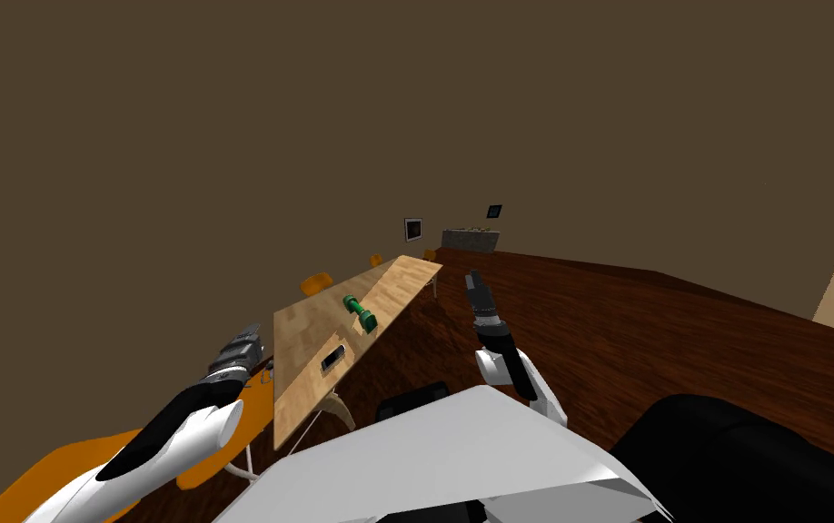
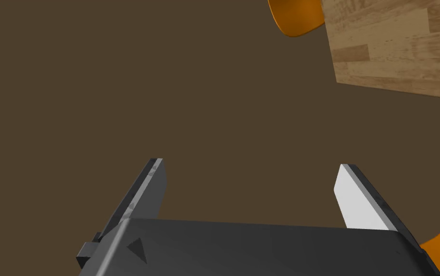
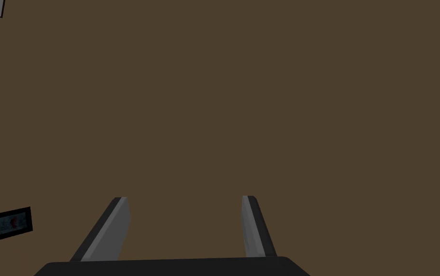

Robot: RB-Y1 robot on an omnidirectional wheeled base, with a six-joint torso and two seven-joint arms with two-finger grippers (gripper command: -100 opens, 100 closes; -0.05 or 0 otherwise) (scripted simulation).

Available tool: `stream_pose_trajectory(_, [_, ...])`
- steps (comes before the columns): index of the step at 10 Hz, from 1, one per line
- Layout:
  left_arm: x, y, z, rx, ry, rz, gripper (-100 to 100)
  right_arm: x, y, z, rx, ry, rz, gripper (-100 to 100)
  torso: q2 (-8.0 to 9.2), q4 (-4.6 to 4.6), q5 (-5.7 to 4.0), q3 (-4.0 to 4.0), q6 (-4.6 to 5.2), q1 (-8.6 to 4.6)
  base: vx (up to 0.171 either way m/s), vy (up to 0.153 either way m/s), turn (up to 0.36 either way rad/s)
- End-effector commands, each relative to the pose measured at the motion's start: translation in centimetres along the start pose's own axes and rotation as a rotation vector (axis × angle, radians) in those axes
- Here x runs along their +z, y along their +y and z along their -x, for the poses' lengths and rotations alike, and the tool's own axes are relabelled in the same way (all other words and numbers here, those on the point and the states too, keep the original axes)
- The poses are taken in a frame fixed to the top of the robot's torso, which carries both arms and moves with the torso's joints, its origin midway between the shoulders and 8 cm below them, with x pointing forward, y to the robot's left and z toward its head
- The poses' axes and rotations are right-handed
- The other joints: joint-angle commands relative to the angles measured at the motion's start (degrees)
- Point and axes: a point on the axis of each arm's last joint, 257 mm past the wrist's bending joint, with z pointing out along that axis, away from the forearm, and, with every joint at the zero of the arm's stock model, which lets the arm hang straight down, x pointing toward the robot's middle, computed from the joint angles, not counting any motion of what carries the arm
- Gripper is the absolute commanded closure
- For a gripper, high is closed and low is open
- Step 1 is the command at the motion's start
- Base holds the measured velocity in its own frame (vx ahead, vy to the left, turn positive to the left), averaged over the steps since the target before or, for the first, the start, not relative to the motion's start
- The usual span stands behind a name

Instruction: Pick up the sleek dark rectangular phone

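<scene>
Head view: a long, light wooden table (image 1: pixel 315 381) was recorded on a dark wood floor (image 1: pixel 660 336), its slant shared by the whole picture. The phone (image 1: pixel 332 358), dark and rectangular, was seen lying flat on the tabletop toward the end nearer the robot, close to the right long edge. A green dumbbell (image 1: pixel 360 313) was noted farther along the same tabletop, apart from the phone. Orange chairs (image 1: pixel 316 283) were observed along the table's left side, one of them close under the left forearm.

The left gripper (image 1: pixel 244 343) was logged just off the table's near short edge, level with the phone's end of the table but not touching the phone or the tabletop. In the left wrist view its two fingers (image 2: pixel 153 191) were seen standing well apart, with a corner of the table and an orange seat beyond the fingertips.

The right gripper (image 1: pixel 475 283) was recorded raised over the floor on the table's right side, well apart from the phone. In the right wrist view its blades were likewise seen spread apart.
</scene>
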Motion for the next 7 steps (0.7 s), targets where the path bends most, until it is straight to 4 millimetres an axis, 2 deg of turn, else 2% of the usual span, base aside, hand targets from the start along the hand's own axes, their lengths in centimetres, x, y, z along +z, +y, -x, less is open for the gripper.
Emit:
stream_pose_trajectory(1, [0.5,1.7,1.8,-0.016,-0.034,0.060,-100,0.0,0.0,0.0,0.000,0.000,0.000,0,0.00,0.00,0.00,0.00,0.00,0.00,0.023,-0.019,-0.098])
stream_pose_trajectory(2, [0.4,2.5,1.8,-0.016,-0.035,0.089,-100,0.0,0.0,0.0,0.000,0.000,0.000,0,-0.03,0.00,0.00,-0.01,0.03,-0.02,0.026,-0.015,-0.068])
stream_pose_trajectory(3, [0.7,4.1,3.5,-0.037,-0.066,0.141,-100,0.0,0.0,0.0,0.000,0.000,0.000,0,-0.03,-0.01,0.00,-0.02,0.00,-0.01,0.031,-0.025,-0.109])
stream_pose_trajectory(5, [0.6,4.8,3.6,-0.038,-0.068,0.167,-100,0.0,0.0,0.0,0.000,0.000,0.000,0,-0.04,-0.01,-0.01,-0.03,0.00,-0.03,0.021,-0.015,-0.020])
stream_pose_trajectory(6, [0.8,6.5,5.1,-0.063,-0.098,0.222,-100,0.0,0.0,0.0,0.000,0.000,0.000,0,0.00,0.00,0.00,0.00,-0.01,0.00,0.027,-0.020,-0.108])
stream_pose_trajectory(7, [0.6,7.1,5.1,-0.064,-0.099,0.245,-100,0.0,0.0,0.0,0.000,0.000,0.000,0,-0.03,0.00,0.00,-0.02,0.02,-0.01,0.028,-0.017,-0.064])
